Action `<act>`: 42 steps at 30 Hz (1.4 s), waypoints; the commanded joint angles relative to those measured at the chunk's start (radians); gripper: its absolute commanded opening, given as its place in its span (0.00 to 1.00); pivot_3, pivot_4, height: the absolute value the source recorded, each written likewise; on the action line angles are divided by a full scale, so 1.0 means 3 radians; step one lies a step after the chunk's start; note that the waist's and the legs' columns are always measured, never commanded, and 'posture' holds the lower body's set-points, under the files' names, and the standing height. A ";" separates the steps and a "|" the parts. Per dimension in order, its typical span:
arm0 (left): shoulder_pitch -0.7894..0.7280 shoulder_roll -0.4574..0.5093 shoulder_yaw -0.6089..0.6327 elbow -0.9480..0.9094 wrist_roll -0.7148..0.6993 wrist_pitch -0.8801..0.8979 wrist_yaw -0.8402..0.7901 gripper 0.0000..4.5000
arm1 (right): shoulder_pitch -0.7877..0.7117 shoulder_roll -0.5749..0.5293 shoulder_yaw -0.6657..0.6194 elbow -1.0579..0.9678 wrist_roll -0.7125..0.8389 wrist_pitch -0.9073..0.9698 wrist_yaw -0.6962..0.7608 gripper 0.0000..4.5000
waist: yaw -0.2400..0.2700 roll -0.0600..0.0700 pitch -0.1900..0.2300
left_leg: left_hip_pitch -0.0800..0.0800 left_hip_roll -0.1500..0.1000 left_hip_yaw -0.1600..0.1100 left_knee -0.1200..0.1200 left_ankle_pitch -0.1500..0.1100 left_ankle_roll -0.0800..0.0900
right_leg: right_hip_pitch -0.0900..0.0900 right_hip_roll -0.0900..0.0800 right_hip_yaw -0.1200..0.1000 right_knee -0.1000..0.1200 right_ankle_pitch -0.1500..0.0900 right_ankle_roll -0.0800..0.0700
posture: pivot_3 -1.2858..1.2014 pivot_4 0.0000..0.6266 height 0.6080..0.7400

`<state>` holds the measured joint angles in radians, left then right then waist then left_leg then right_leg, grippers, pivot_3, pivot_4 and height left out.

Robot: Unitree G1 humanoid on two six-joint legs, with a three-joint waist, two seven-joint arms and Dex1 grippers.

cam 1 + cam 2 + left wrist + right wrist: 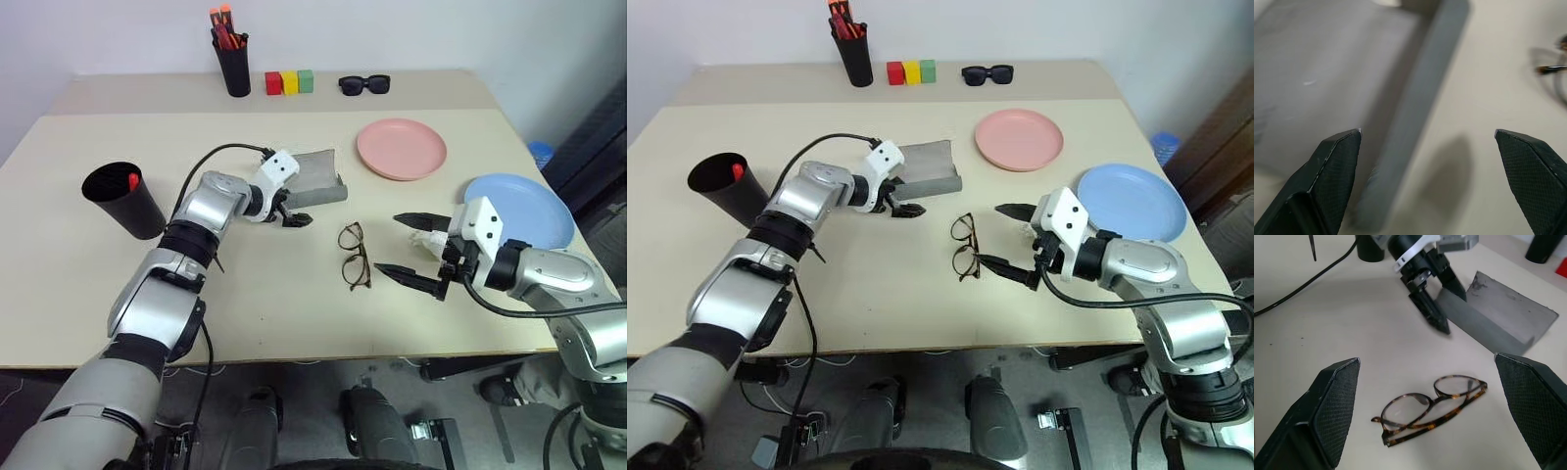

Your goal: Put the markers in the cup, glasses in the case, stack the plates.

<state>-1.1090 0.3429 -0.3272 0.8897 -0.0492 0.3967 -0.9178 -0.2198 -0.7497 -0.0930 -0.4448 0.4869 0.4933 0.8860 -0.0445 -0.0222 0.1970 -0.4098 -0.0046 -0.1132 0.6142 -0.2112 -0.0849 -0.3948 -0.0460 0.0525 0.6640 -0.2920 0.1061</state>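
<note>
Right wrist view: glasses (1432, 408) lie folded on the matte beige tabletop (245, 284), thin tortoise-brown frame, clear lenses, between the two textured black fingers of the right pincer (413, 249). Jaws spread wide, nothing between them.

Case (315, 178): flat grey, dull metallic finish, hinged and lying open, scuffed inner face showing. Left pincer (290, 214) sits at the case's near edge, fingers parted and empty; in the left wrist view one fingertip overlaps the case wall, contact cannot be confirmed.

Cup (122, 199): wide tapered black plastic, upright, near the left edge of the tabletop, a red-capped marker (133, 181) inside. Second marker cannot be made out.

Plates: salmon pink plate (401, 149), round and shallow, beyond the glasses; light blue plate (519, 211) at the right edge, partly behind the right wrist. They lie apart, unstacked.

Far edge: straight black pen holder (233, 61) with orange-red-capped pens, red (273, 82), yellow (290, 81) and green (306, 80) blocks in a row, thick black sunglasses (364, 85).

Left arm reaches forward across the tabletop, pincer angled down and to the right. Right arm comes in from the right, pincer near level, pointing left toward the glasses.
</note>
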 commanded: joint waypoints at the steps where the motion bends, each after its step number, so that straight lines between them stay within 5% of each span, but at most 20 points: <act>1: -0.0175 -0.0008 0.0047 0.0228 0.0129 -0.0227 -0.0120 0.71 | 0.0026 -0.0026 -0.0081 -0.0159 0.0033 -0.0013 -0.0046 1.00 | 0.0000 0.0000 0.0000 | 0.0000 0.0000 0.0000 0.0000 0.0000 0.0000 | 0.0000 0.0000 0.0000 0.0000 0.0000 0.0000 | 0.52 0.24 1.00; 7: -0.0211 0.0008 0.0085 0.0366 0.0246 -0.0467 -0.0213 0.03 | 0.0058 -0.0041 -0.0089 -0.0181 0.0044 -0.0003 -0.0069 1.00 | 0.0011 0.0000 0.0000 | 0.0000 0.0000 0.0000 0.0000 0.0000 0.0000 | 0.0001 -0.0001 0.0000 0.0000 0.0000 0.0001 | 0.52 0.24 1.00; 16: 0.0343 0.0634 0.0070 -0.0566 0.0258 -0.1469 -0.1010 0.01 | -0.0112 0.0063 -0.0120 -0.0219 0.0502 0.0752 -0.0411 1.00 | 0.0008 0.0002 0.0001 | 0.0000 0.0004 0.0000 -0.0003 0.0000 0.0000 | -0.0005 0.0002 0.0003 0.0005 0.0000 -0.0001 | 0.52 0.24 1.00; 21: 0.0944 0.1250 0.0057 -0.1680 0.0082 -0.1217 -0.1721 0.01 | -0.0377 0.0264 -0.0044 -0.0080 0.0736 0.1368 -0.0799 1.00 | 0.0000 0.0004 0.0002 | -0.0002 0.0004 0.0003 -0.0003 0.0000 0.0000 | -0.0004 0.0000 0.0004 0.0002 0.0000 -0.0001 | 0.52 0.24 1.00; 27: 0.1360 0.1479 0.0052 -0.2456 0.0057 -0.0677 -0.1757 0.01 | -0.0592 0.0403 0.0094 0.0209 0.0680 0.1876 -0.1133 1.00 | 0.0037 0.0004 0.0002 | -0.0001 0.0003 0.0000 0.0003 0.0000 0.0001 | 0.0001 -0.0001 0.0002 0.0002 0.0000 -0.0002 | 0.52 0.24 1.00; 30: 0.1429 0.1467 0.0078 -0.2599 0.0029 -0.0466 -0.1653 0.20 | -0.0674 0.0507 0.0113 0.0318 0.0707 0.2070 -0.1260 1.00 | 0.0018 0.0005 0.0002 | -0.0001 0.0003 0.0001 0.0002 -0.0001 0.0002 | 0.0000 0.0000 0.0002 0.0002 0.0000 -0.0002 | 0.52 0.24 1.00; 35: 0.1520 0.1319 0.0306 -0.2802 -0.0142 -0.0351 -0.1334 0.74 | -0.0852 0.0766 0.0050 0.0538 0.0723 0.2283 -0.1472 1.00 | -0.0002 0.0005 0.0002 | -0.0001 0.0004 0.0001 0.0002 0.0000 0.0002 | -0.0002 0.0001 0.0002 0.0005 0.0000 -0.0002 | 0.52 0.24 1.00; 42: 0.1932 0.1320 0.0862 -0.3258 -0.0516 -0.0097 -0.0966 0.74 | -0.1026 0.1023 -0.0042 0.0776 0.0752 0.2494 -0.1600 1.00 | -0.0011 0.0006 0.0002 | -0.0001 0.0005 0.0003 -0.0002 -0.0001 0.0003 | -0.0006 0.0001 0.0004 0.0006 0.0000 -0.0002 | 0.52 0.24 1.00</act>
<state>-0.5379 0.7247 -0.1200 -0.0354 -0.1661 0.3553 -1.2258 -0.4976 -0.4510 -0.0831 -0.2042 0.6938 1.2346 0.4112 -0.0479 -0.0203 0.1976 -0.4100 -0.0030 -0.1124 0.6136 -0.2116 -0.0839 -0.3967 -0.0456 0.0537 0.6657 -0.2920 0.1055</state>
